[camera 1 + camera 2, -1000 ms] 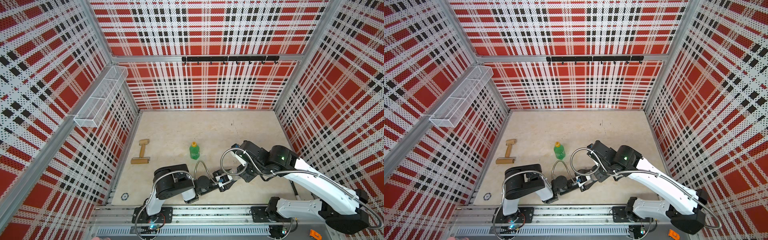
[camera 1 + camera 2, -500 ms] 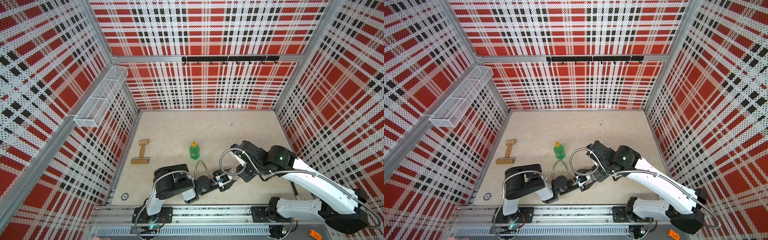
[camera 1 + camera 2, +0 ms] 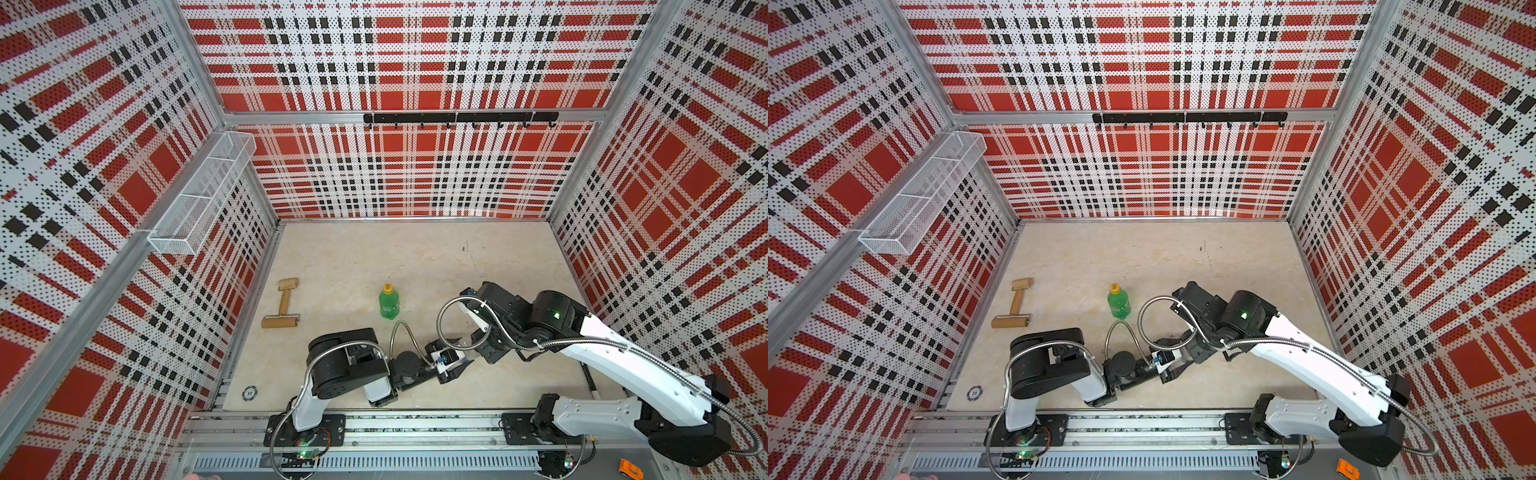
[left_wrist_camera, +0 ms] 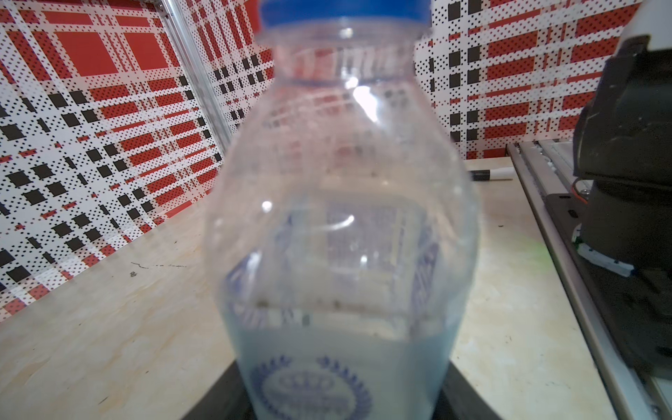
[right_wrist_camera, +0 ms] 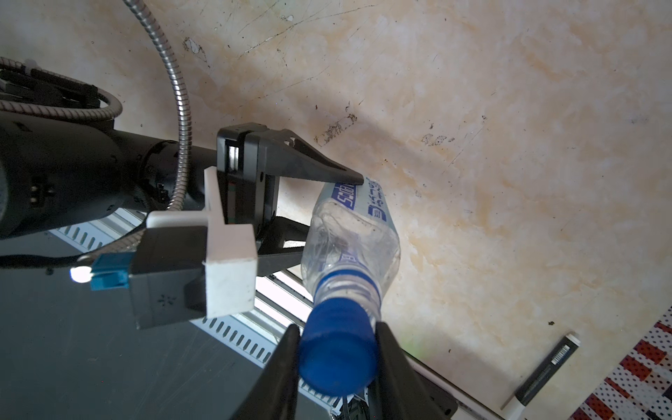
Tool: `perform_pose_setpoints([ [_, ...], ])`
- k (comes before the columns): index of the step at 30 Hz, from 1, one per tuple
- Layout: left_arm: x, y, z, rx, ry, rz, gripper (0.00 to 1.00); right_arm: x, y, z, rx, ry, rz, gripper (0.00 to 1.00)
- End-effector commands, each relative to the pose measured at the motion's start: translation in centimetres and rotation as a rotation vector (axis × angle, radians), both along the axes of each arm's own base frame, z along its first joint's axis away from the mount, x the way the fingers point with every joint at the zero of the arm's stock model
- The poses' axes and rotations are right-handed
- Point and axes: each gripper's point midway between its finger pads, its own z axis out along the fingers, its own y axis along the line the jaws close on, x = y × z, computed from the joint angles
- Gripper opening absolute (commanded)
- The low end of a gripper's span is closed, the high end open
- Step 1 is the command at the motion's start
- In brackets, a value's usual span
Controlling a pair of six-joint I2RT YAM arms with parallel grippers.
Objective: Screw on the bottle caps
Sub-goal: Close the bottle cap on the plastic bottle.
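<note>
Twisting well likely means keeping the blue cap (image 5: 336,351), pinched by the right end effector (image 5: 337,329), square while the left end effector (image 5: 331,214) clasps the bottle (image 5: 351,236).

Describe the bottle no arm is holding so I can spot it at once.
On the beige table, near its middle and apart from the wooden roller, stands the green bottle, upright. Its yellow-orange cap and green tint set it apart from the clear bottle with its blue cap, gripped in jaws.

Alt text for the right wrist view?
The right gripper clamps the round blue plastic cap on a small clear plastic bottle, whose labelled body the left gripper holds. Behind lies the beige tabletop with a black-and-white marker.
</note>
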Motion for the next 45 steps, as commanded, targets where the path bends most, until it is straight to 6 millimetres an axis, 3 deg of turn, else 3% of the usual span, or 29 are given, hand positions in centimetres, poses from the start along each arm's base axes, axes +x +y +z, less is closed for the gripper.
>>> perform_pose_setpoints([
  [1,-0.03,-0.48,1.79,-0.076,-0.009,-0.004,0.6,0.48,0.37,-0.14,0.013,-0.013,-0.009,0.34],
  [45,0.05,-0.66,1.69,-0.08,-0.003,-0.004,0.6,1.31,-0.55,0.37,-0.015,-0.076,-0.03,0.4],
])
